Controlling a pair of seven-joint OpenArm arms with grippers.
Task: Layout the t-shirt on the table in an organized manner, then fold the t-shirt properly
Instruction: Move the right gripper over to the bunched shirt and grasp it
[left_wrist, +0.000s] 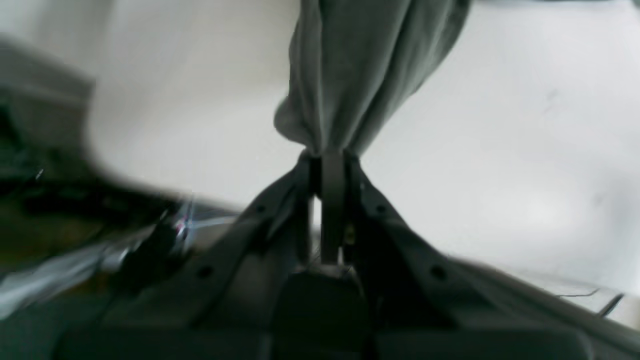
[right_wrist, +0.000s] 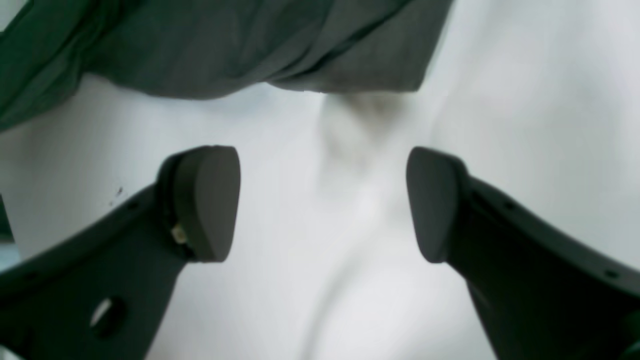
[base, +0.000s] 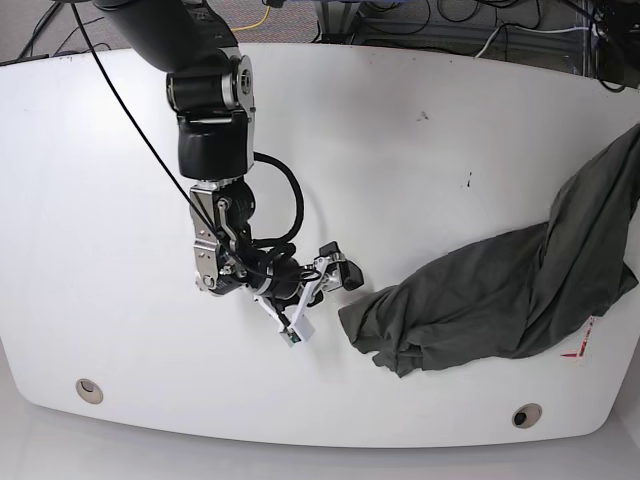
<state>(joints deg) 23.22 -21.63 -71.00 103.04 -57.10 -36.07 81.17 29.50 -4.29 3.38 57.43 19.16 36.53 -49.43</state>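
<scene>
Step in hand: laying out, judged not yet finished; no fold is made, and the cloth is bunched, not flat.
Right gripper (base: 322, 283): dark, two-fingered, at the near middle of the table; its jaws stand wide apart with only bare tabletop between the pads (right_wrist: 210, 202); it has hold of nothing.
Nearest cloth edge: a rumpled end of the shirt lies just beyond the right gripper's open fingers, near but not touching.
Near table edge: two round grommet holes (base: 89, 389), one toward each near corner.
The t-shirt (base: 500, 300): large, dark charcoal, grey-green cloth, plain and creased; it lies in a heap on the side of the table where the left arm works, trailing up and away toward the frame's border.
Left gripper (left_wrist: 330, 160): dark fingers pinched tight on a gathered tuft of the t-shirt, which hangs stretched from the jaws in the wrist view; the gripper itself lies outside the base view.
The table (base: 400, 150): big glossy white top with curved edges, a few small dark scuffs, and a bit of red tape (base: 580, 345) beside the shirt.
Containers: none seen; nothing to list as contents.
Next move, as judged: the right gripper takes the near cloth edge, then both arms draw apart to spread the shirt flat.
Far side: cables run beyond the table's back edge.
</scene>
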